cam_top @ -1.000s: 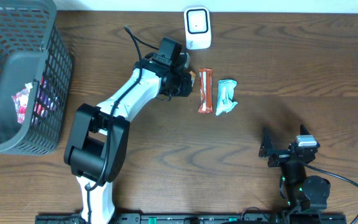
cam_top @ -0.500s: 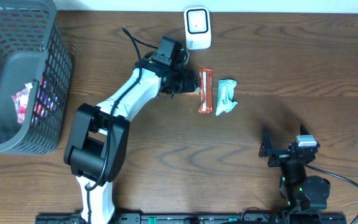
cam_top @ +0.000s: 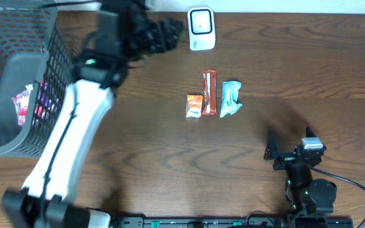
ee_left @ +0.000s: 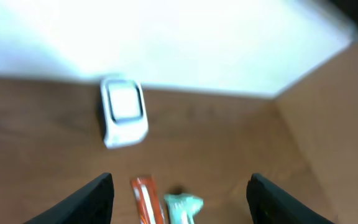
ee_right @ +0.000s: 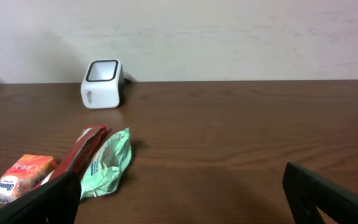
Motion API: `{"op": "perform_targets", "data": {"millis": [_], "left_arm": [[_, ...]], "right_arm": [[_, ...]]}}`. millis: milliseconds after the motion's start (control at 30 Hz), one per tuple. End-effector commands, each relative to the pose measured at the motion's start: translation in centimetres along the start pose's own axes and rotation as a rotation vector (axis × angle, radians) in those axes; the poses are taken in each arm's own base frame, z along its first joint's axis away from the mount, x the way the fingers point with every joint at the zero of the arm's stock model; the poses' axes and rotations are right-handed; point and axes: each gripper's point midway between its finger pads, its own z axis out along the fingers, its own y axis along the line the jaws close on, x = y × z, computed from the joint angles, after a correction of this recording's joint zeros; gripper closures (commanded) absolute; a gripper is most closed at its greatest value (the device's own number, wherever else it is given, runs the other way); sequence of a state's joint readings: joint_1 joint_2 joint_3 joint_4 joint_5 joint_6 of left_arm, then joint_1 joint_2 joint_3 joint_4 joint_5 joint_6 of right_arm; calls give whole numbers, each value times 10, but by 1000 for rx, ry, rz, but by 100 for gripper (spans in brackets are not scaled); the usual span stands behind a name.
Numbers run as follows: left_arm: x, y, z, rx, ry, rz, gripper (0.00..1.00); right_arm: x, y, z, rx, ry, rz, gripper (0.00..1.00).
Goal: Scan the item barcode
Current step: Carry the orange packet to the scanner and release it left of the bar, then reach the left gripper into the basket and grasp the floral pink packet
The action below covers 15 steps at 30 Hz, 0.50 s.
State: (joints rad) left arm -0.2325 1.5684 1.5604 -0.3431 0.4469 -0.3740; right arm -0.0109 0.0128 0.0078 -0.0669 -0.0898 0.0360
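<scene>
Starting at the front edge of the table (cam_top: pixel 170 158), the right gripper (cam_top: pixel 289 144) sits low, its two dark fingers (ee_right: pixel 328 199) spread wide with nothing between them. The tabletop is dark brown wood with a streaky grain.

Farther out, three wrapped items lie in a close row near the middle. The orange snack packet (cam_top: pixel 194 106) is small, boxy and glossy, with white print on one end. It lies flat on the wood, free of both claws, just left of the long red-brown bar wrapper (cam_top: pixel 209 92). A crinkled mint-green packet (cam_top: pixel 230 99) lies against the bar's right side.

At the far left stands a grey plastic mesh basket (cam_top: pixel 56 69) with pink and white wrapped pieces (cam_top: pixel 24 101) inside.

Beyond the row, the left gripper (cam_top: pixel 168 30) hangs blurred in the air near the back edge. Its fingers (ee_left: pixel 95 199) stand apart and hold nothing. Just to its right, the white barcode scanner (cam_top: pixel 201 28), a rounded block with a dark-framed window, stands on the wood. Behind it rises a plain pale wall (ee_right: pixel 229 31).
</scene>
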Motion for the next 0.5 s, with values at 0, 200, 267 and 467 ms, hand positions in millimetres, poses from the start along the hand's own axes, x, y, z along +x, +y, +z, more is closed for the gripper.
{"op": "perform_targets", "data": {"millis": [0,200,267,467], "left_arm": [[-37,14,-42,-38,-113,9,32],[-96,90,-131,-330,-365,-6,32],[-110,127,-166,-473,-448,-39,32],[-109,224,-239,-786,-498,-121,32]], "right_arm": [[1,-2,0,6,2,-14,1],[1,-2,0,6,2,-14,1],[1,-2,0,6,2,-14,1],[1,-2,0,6,2,-14,1]]}}
